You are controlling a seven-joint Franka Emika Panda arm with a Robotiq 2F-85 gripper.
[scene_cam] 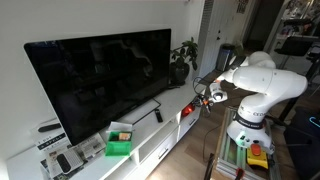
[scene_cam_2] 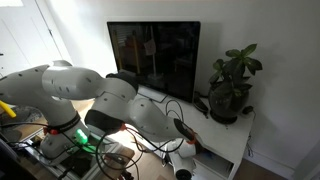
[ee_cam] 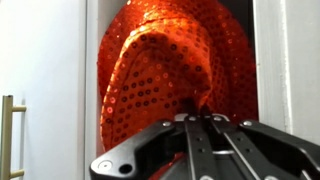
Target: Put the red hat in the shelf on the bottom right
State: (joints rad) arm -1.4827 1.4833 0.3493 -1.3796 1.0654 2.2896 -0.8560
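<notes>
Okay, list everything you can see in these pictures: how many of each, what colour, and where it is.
TV: one, black, on top of the cabinet.
cabinet: one, glossy white, long and low, under the TV.
green box: one, green, on the cabinet top in front of the TV.
potted plant: one, green leaves in a dark pot, at the cabinet's end beside the TV.
shelf: one, dark compartment in the cabinet front.
red hat: one, red with sequins, filling the shelf opening.
handle: one, brass-coloured, on the white panel beside the shelf.
arm: one, white, reaching toward the cabinet front.
gripper: one, dark, apparently shut on the red hat.
</notes>
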